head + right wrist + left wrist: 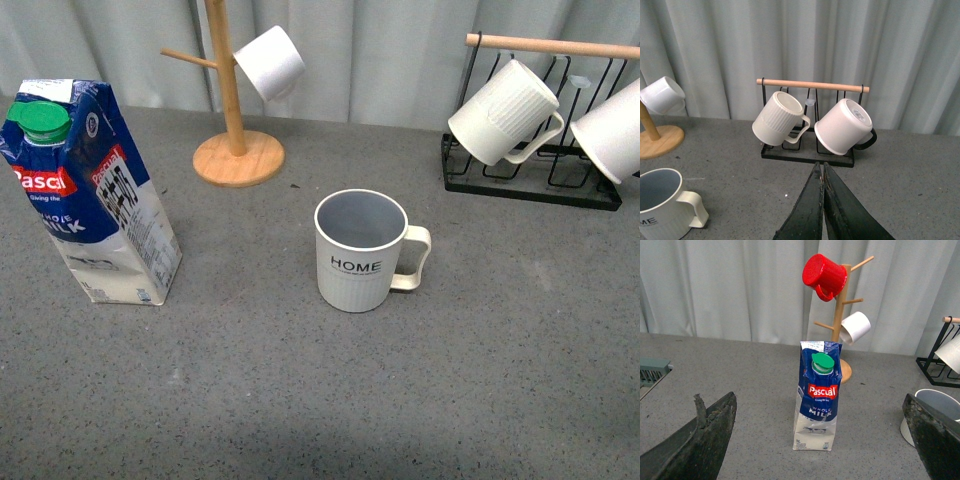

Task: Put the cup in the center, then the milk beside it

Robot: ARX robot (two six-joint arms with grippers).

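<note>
The cream-white ribbed mug lettered "HOME" [362, 250] stands upright near the middle of the grey bench [300, 410], grey-blue inside showing and squared handle turned to the robot's right. Well apart on its left stands the tall blue-and-cream "Pascual" milk carton [90, 195], upright and green-capped, and not yet beside the mug. The left tool [818, 399] is spread wide, framing the carton without touching it. The right tool [821, 170] is pressed together and holds nothing. The risk appears to lie with the carton: tall on a small base, it could topple if a finger clips it or grips it high, or it could knock the mug off-centre when set down. Behind stand a wooden mug tree [235, 100] and a black wire rack [530, 185].
</note>
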